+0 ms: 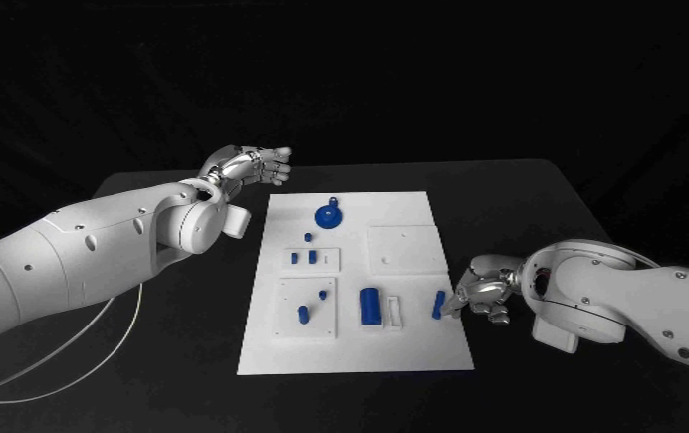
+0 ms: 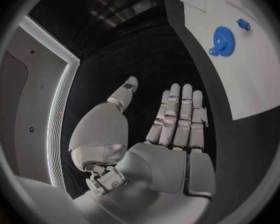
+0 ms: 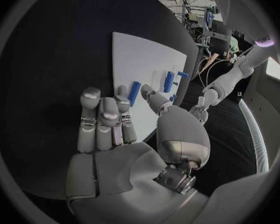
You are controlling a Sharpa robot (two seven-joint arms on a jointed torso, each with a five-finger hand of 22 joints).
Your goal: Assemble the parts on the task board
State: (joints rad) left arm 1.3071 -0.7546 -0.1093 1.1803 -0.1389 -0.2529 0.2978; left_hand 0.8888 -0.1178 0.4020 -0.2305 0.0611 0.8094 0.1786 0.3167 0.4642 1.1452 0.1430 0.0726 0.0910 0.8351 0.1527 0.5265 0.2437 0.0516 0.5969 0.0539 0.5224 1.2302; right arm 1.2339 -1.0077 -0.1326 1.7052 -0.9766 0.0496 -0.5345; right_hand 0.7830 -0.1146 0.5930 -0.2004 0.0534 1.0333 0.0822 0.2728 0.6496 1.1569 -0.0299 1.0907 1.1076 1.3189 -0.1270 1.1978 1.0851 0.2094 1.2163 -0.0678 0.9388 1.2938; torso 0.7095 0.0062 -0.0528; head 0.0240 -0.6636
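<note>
The white left arm (image 1: 101, 249) reaches in across the bench's near-left side and rises toward the far edge, ending in the silver many-fingered left hand (image 1: 247, 167), which is raised well above the surface. In the left wrist view that hand (image 2: 159, 134) is flat and empty, its fingers (image 2: 177, 114) straight and side by side, the thumb spread apart. The white right arm (image 1: 617, 299) bends in from the right, its silver many-fingered right hand (image 1: 481, 294) held well above the surface. In the right wrist view the right hand (image 3: 124, 139) has fingers (image 3: 102, 119) loosely extended, the thumb angled forward; it seems to hold nothing, though the fingertips are hard to read.
</note>
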